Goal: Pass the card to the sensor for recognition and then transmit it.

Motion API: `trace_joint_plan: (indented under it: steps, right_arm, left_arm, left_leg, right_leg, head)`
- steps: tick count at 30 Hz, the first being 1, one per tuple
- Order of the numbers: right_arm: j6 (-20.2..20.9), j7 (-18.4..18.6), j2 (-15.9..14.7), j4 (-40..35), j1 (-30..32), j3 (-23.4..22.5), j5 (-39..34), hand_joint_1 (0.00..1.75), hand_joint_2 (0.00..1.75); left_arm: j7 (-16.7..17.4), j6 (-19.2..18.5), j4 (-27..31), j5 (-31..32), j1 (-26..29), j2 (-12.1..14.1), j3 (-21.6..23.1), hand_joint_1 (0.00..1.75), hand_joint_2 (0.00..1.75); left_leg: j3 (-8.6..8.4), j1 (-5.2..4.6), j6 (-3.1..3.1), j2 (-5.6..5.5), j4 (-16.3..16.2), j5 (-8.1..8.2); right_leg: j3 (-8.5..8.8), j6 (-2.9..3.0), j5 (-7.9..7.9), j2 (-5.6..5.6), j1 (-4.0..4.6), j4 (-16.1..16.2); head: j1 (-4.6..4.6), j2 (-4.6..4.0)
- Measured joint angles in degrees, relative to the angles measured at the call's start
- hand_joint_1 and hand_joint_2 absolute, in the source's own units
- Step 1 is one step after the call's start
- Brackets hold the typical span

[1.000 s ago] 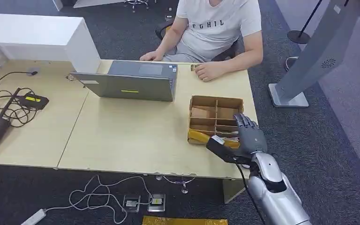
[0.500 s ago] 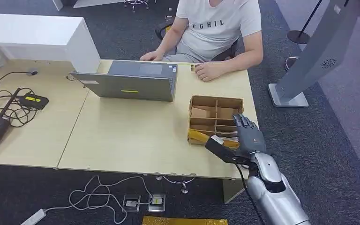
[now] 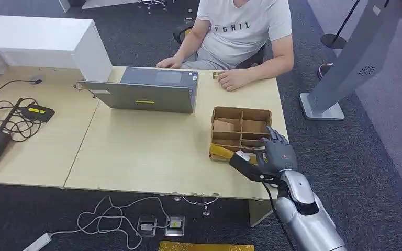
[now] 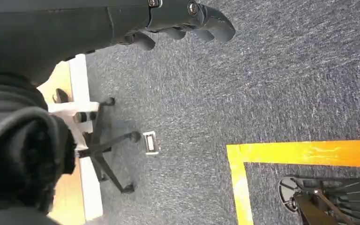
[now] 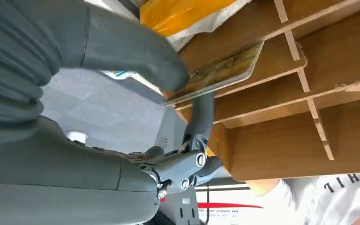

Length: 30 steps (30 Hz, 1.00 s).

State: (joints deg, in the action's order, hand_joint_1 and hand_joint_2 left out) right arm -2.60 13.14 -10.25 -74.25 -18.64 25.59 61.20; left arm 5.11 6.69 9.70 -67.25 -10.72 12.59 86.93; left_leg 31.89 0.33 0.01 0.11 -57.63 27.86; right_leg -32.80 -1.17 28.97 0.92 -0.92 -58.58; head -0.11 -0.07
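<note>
From the head view, the silver right arm rises from the lower right, bent toward the table [image 3: 146,151], and the right hand [image 3: 275,156] sits at the near right corner of the divided cardboard box [image 3: 241,132], its dark fingers reaching over the box's near compartments. A person [image 3: 241,31] sits across the table behind a laptop [image 3: 146,94].

In the left wrist view, the left hand [image 4: 183,21] hangs over grey carpet, fingers curled loosely with nothing in them; yellow floor tape [image 4: 304,153] and a chair base [image 4: 105,150] lie below.

In the right wrist view, the right hand's thick thumb [image 5: 136,49] presses on the card [image 5: 220,70] with a dark finger under it, pinching the card at its edge. The card lies slanted in a slot between the box's wooden dividers [image 5: 304,79].
</note>
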Motion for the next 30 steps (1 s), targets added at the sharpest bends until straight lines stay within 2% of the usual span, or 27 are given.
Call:
trace_joint_plan:
  steps: [22, 30]
  right_arm:
    - [-4.0, -1.5, 0.8, 4.1, -0.8, 0.0, -1.0, 1.75, 1.75]
    - [-5.7, -3.4, 1.9, 6.8, -1.9, 0.0, -1.1, 1.75, 1.75]
  left_arm:
    - [0.0, -0.3, 0.0, 0.6, 0.0, 0.0, 0.7, 0.0, 0.0]
    - [0.1, 0.2, 0.0, -0.2, 0.0, 0.0, 0.7, 0.0, 0.0]
  left_leg:
    - [-0.02, 0.0, 0.0, 0.0, 0.0, 0.0]
    - [-0.02, 0.0, 0.0, 0.0, 0.0, 0.0]
  right_leg:
    - [0.02, 0.0, 0.0, 0.0, 0.0, 0.0]
    - [0.02, 0.0, 0.0, -0.01, 0.0, 0.0]
  head:
    - [0.0, 0.0]
    - [0.0, 0.0]
